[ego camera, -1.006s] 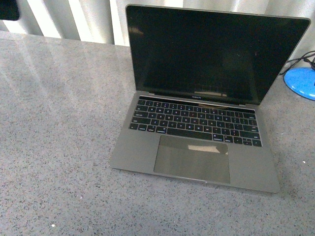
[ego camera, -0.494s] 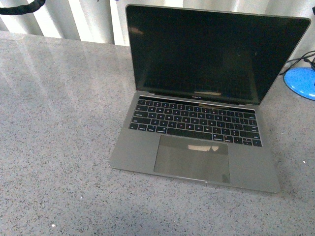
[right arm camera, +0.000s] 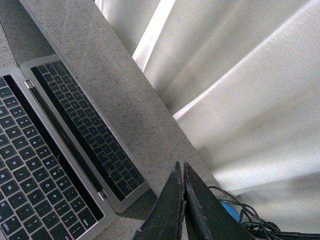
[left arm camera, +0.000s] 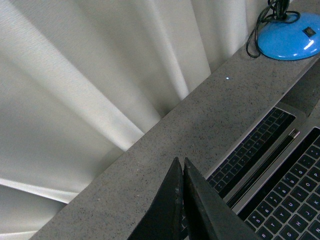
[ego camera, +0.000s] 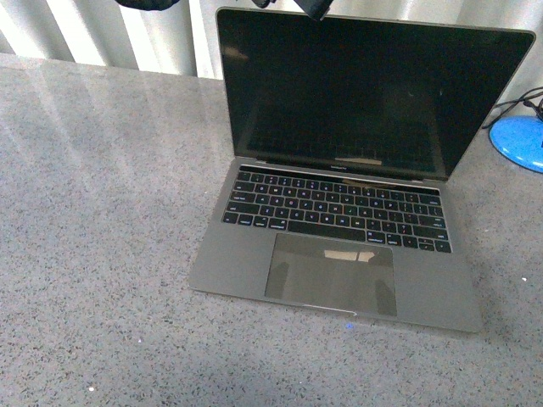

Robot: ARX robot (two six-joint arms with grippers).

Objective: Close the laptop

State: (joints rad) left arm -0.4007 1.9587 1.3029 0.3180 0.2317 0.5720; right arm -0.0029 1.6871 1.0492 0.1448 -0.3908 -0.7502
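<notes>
The laptop stands open on the grey speckled table, with its black screen upright and facing me and its keys and trackpad in front. Dark parts of my left arm poke in at the top edge of the front view, just above the lid's upper edge. In the left wrist view my left gripper is shut and empty, above the table beside the laptop's keyboard. In the right wrist view my right gripper is shut and empty, above the far corner of the laptop.
A blue lamp base with black cables sits at the right of the laptop; it also shows in the left wrist view and in the right wrist view. A pale pleated curtain hangs behind the table.
Dark arm parts at the top edge of the front view have moved right, from the far left corner to above the lid. The laptop has not moved.
</notes>
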